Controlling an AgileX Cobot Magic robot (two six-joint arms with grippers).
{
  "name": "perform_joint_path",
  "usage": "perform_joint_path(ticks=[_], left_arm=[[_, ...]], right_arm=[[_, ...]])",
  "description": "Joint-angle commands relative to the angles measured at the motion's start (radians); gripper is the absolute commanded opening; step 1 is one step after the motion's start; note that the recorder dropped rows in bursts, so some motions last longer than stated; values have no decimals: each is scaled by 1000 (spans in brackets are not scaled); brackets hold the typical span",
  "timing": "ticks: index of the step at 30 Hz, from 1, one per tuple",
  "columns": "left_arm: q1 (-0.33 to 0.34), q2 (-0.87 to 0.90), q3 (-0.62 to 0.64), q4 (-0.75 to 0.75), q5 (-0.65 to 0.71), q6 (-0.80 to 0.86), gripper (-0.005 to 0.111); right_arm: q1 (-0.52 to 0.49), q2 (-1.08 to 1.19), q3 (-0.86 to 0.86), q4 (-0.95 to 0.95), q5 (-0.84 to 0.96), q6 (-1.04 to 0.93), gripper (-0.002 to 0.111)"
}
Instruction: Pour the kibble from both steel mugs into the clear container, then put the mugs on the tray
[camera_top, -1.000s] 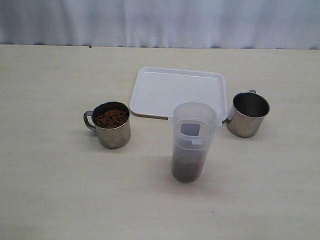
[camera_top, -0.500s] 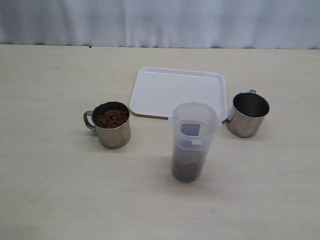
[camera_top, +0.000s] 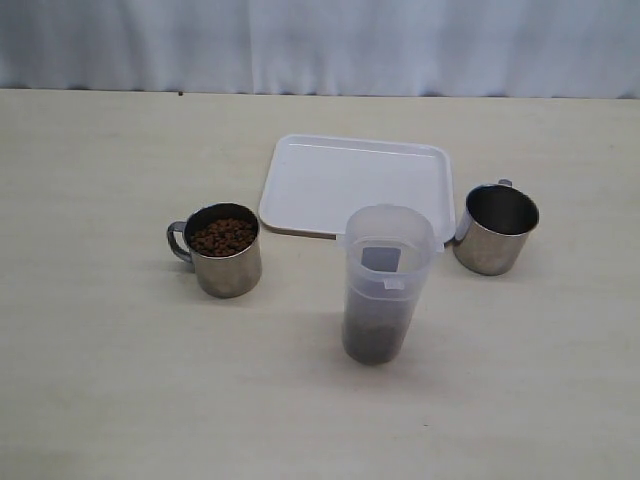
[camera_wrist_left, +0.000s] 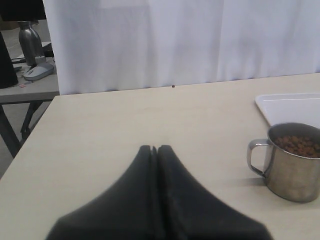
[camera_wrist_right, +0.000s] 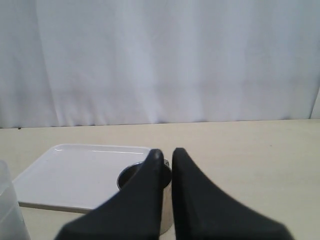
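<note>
The left claw (camera_wrist_left: 154, 149) is clenched, its two dark fingers pressed flat together with nothing between them, hanging above the pale table (camera_top: 120, 350). The right claw (camera_wrist_right: 167, 151) is clenched too and grips nothing; only a thin slit shows between its tips.

Beyond the left claw stands the full mug (camera_top: 228, 262), upright and heaped with brown kibble (camera_top: 223, 237), its loop handle pointing to 9 o'clock in the exterior view. Just past the right claw's fingers, partly hidden by them, sits the empty mug (camera_top: 492, 245), upright and dark inside.

Taking the clear container (camera_top: 388, 260) as the dial's centre in the exterior view, the full mug is at about 10 o'clock, the empty mug at 2 o'clock, and the white tray (camera_top: 340, 180) at 12 o'clock. The container stands upright with a dark layer of kibble at its bottom. The empty mug is just beside the tray's near right corner; the full mug stands apart from it. The tray holds nothing. A white curtain (camera_top: 300, 40) hangs behind the table.
</note>
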Motion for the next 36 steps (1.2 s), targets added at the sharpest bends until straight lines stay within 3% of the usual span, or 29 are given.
perform_joint_path(ticks=[1,3,10,12,20,36], left_arm=[[2,-3,2,2,-13,1,0],[2,-3,2,2,-13,1,0],[2,-3,2,2,-13,1,0],[2,-3,2,2,-13,1,0],[2,-3,2,2,-14,1,0],[2,-3,2,2,-14,1,0]], right_arm=[[-7,-5,4,95,6,3,5],[-7,-5,4,332,31,-67,5],[-11,-94,4,1054,137,-1079,5],[-31,-94,4,1146,137,-1199,5],[-190,-94,4,1220,135,-1209,5],[-196,-94,4,1266,135,-1209,5]])
